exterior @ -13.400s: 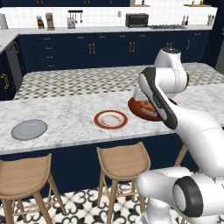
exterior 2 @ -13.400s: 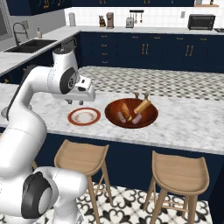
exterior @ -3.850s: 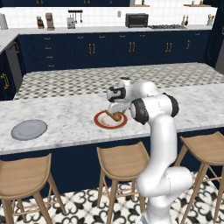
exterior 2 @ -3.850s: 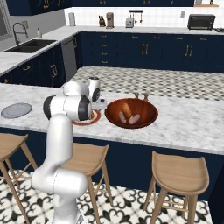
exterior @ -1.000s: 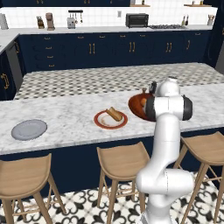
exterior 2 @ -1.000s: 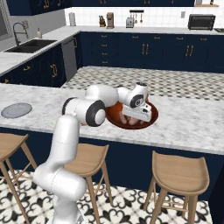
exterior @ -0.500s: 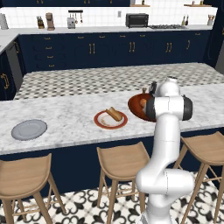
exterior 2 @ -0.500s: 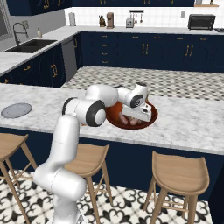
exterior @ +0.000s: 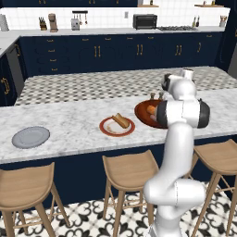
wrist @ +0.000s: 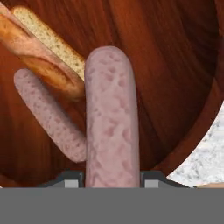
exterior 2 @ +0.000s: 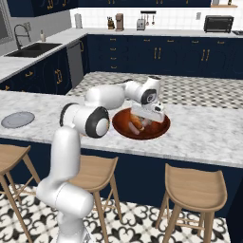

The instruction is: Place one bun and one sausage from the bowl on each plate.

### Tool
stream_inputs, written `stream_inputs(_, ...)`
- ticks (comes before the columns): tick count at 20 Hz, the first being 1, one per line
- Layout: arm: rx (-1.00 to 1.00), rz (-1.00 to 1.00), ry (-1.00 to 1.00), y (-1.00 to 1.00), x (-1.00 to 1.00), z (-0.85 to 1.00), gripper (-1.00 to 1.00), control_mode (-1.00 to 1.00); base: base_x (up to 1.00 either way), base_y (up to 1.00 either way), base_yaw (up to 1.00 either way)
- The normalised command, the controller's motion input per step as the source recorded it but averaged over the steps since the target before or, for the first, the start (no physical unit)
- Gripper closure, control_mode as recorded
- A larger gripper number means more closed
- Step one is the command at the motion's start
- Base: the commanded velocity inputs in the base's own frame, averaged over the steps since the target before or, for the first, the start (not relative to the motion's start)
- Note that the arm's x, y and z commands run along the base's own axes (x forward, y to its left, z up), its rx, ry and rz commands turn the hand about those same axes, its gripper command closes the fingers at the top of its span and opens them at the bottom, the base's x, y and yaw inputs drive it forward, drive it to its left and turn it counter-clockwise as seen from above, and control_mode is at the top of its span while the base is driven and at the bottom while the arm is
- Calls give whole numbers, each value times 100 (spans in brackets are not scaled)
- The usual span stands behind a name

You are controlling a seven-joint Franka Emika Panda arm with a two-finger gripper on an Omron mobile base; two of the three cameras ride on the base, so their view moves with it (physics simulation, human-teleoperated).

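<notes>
The pincer [exterior 2: 144, 119] is above the bowl [exterior 2: 161, 129] near the worktop's front edge, its tips clenched on a sausage [wrist: 112, 118]. That looks like the sausage-picking step. Next: carry it to the red-rimmed plate [exterior: 105, 129], where a bun [exterior: 121, 121] sits.

White glossy arm [exterior: 178, 152] of rounded tubular links, dark grey joint bands, bulbous base segment, boxy white hand [exterior 2: 151, 113] with small dark grey finger tips [wrist: 72, 178].
</notes>
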Motion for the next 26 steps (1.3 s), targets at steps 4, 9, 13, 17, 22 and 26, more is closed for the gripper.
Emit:
stream_inputs(4, -1, 12, 0, 99, -42, 40, 100, -100, 0, 0, 0)
stream_inputs(9, -3, 24, 7, 100, -2, 2, 100, -100, 0, 0, 0)
stream_inputs(13, -2, 24, 7, 100, 0, 0, 100, -100, 0, 0, 0)
stream_inputs(17, -1, 16, 6, 100, 0, 0, 100, -100, 0, 0, 0)
stream_inputs(22, -2, 5, 0, 100, 0, 0, 100, -100, 0, 0, 0)
stream_inputs(26, 0, 1, 0, 100, 2, -12, 100, -100, 0, 0, 0)
